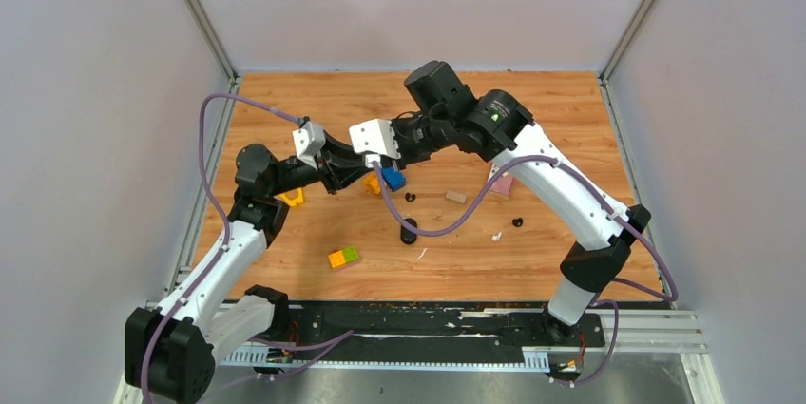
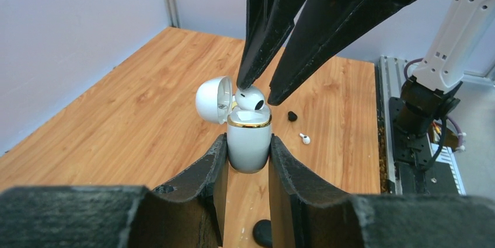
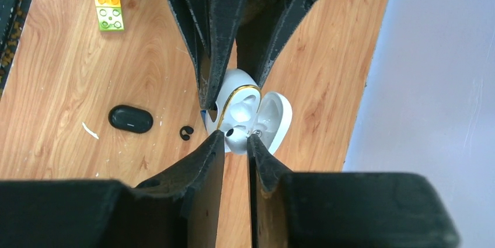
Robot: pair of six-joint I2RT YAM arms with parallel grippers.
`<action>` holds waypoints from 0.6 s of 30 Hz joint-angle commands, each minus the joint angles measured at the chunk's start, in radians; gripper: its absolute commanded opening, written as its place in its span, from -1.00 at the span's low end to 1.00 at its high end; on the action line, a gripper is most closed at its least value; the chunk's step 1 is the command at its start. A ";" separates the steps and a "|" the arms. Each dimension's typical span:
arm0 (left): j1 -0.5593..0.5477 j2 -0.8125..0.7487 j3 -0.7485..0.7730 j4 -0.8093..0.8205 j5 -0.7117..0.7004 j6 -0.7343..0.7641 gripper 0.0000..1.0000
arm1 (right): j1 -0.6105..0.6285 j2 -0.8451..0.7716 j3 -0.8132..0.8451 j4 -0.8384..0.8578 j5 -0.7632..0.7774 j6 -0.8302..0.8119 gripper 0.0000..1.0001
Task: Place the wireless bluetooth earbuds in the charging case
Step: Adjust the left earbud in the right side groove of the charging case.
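My left hand (image 2: 247,150) is clenching the glossy white charging case (image 2: 249,134), gold rim up, domed lid open, while my right hand (image 3: 235,138) is letting go of a smooth white earbud (image 2: 251,99) at its mouth. The left wrist view is showing the bud's dark end; the right wrist view is showing a matte black oval pod (image 3: 131,118) and a studded orange-and-green block (image 3: 107,6) on the wood-grain worktop (image 3: 58,73).

Wood table (image 1: 544,267) w/ orange-green block (image 1: 343,257), black case (image 1: 409,231), black bud (image 1: 517,222), white bud (image 1: 496,236).
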 commanded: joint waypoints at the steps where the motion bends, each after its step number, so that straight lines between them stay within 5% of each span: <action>1: 0.001 -0.032 -0.015 0.102 -0.053 -0.032 -1.00 | 0.005 -0.030 0.077 0.049 0.027 0.172 -0.53; 18: 0.001 -0.016 -0.015 0.166 0.079 -0.010 -1.00 | -0.175 -0.003 0.073 -0.036 -0.270 0.346 -0.22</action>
